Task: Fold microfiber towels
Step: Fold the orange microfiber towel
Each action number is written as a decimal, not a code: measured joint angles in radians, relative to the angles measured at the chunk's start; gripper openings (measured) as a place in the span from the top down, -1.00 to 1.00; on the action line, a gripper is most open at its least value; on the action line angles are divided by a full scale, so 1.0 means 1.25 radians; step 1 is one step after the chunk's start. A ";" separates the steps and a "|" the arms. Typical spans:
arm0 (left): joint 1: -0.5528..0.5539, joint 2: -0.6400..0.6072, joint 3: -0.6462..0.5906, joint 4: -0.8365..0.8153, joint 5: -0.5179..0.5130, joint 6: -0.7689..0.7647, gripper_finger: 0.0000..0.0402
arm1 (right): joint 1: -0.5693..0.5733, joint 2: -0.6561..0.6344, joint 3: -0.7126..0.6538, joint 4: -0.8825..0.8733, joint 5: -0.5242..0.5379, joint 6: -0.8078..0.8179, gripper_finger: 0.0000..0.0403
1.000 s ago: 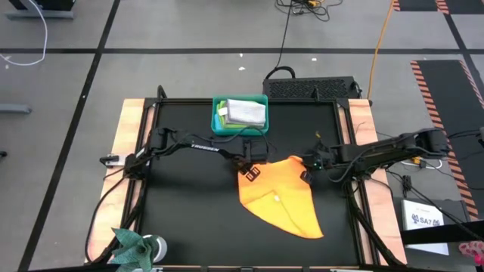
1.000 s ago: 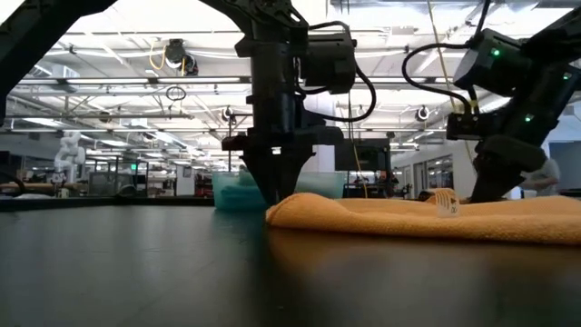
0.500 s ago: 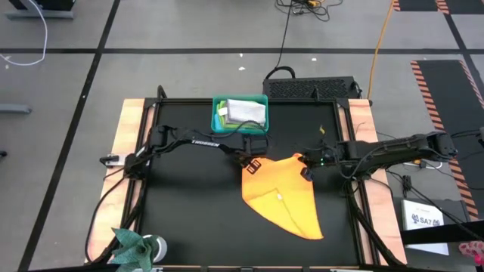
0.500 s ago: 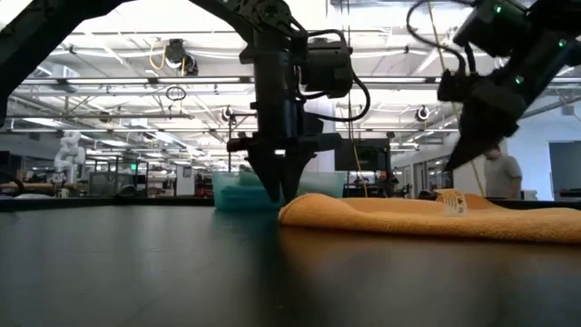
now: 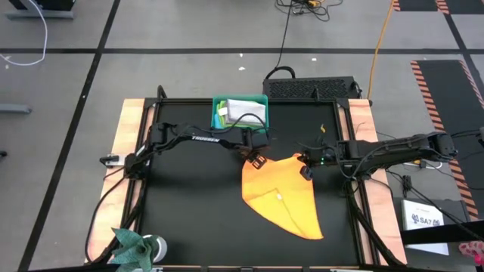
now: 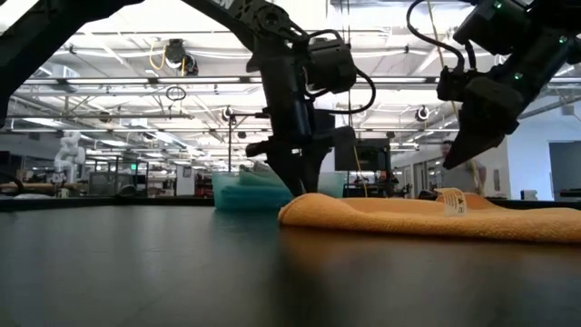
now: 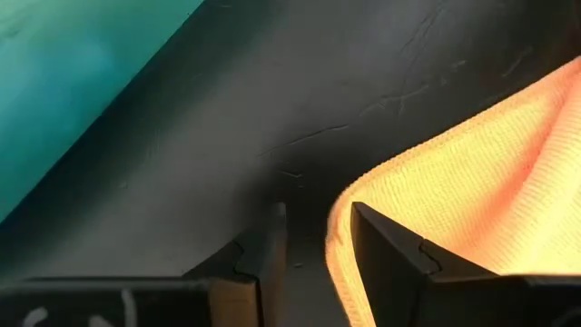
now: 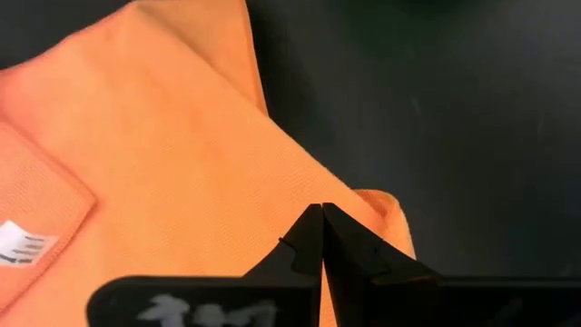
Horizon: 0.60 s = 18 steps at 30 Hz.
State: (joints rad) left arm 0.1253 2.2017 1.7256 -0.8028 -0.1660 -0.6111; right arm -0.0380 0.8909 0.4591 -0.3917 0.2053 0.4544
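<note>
Orange-yellow towel [image 5: 281, 195] lies on the black table [image 5: 181, 204], right of centre, folded to a rough triangle with its point toward the near edge; small white tag [image 6: 451, 202] shows on top. Left tool [image 5: 255, 161] sits at the towel's far left corner, fingers [image 7: 386, 259] partly apart, one on each side of the towel's edge, not clamped on it. Right tool [image 5: 305, 168] is at the towel's far right corner, lifted just above the cloth in the low view, fingers pressed together with nothing between them. Teal bin [image 5: 239, 114] at the far middle of the table holds a light grey towel [image 5: 246, 111] on top, lime green towel [image 5: 221, 113] peeking at its left side. Other towels in the bin can't be made out
</note>
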 joint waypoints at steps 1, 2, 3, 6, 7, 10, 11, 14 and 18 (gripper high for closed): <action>0.000 0.000 0.000 -0.001 -0.005 0.003 0.37 | 0.000 0.000 0.000 0.002 0.000 0.004 1.00; -0.002 0.000 0.000 -0.001 -0.009 0.004 0.37 | 0.000 0.000 0.000 0.002 0.000 0.007 1.00; -0.003 0.000 0.000 0.000 -0.013 0.004 0.37 | 0.000 0.000 0.000 0.001 0.000 0.011 1.00; -0.009 0.000 0.000 0.000 -0.020 0.005 0.37 | 0.000 0.000 0.000 0.001 0.003 0.024 1.00; -0.011 0.000 0.000 0.000 -0.020 0.005 0.37 | 0.000 0.000 0.000 0.001 0.003 0.025 1.00; -0.020 0.000 0.000 -0.003 -0.031 0.009 0.37 | 0.000 0.000 0.000 0.001 0.003 0.025 1.00; -0.024 0.000 0.000 -0.009 -0.048 0.019 0.37 | 0.000 0.000 0.000 0.001 0.004 0.025 1.00; -0.026 0.000 0.000 -0.035 -0.080 0.055 0.43 | 0.000 0.000 0.000 0.000 0.004 0.025 1.00; -0.014 -0.008 -0.001 -0.099 -0.077 0.070 0.85 | 0.000 0.000 0.000 -0.002 0.005 0.025 1.00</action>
State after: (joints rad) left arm 0.1077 2.1913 1.7248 -0.9271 -0.2618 -0.5234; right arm -0.0380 0.8906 0.4591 -0.3939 0.2115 0.4861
